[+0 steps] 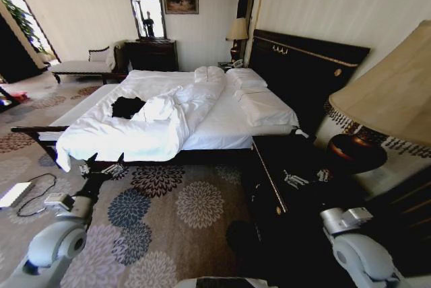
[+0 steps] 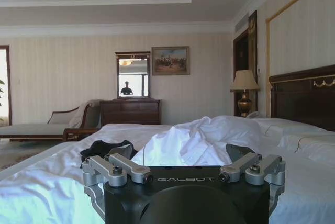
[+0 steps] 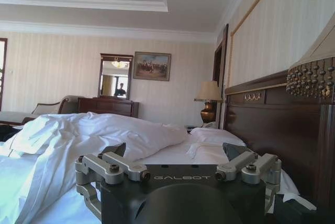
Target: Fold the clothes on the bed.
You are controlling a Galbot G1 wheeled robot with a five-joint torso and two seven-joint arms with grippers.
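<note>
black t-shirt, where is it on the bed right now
In the head view the black T-shirt lies crumpled on the bed's left side, against the bunched white duvet.

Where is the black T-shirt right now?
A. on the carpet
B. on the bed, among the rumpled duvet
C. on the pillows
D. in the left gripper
B: the T-shirt lies on the bed beside the bunched duvet, with both grippers open and short of it.

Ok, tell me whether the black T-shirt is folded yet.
Not folded. The T-shirt lies crumpled in a loose heap on the bed, beside the bunched duvet.
</note>
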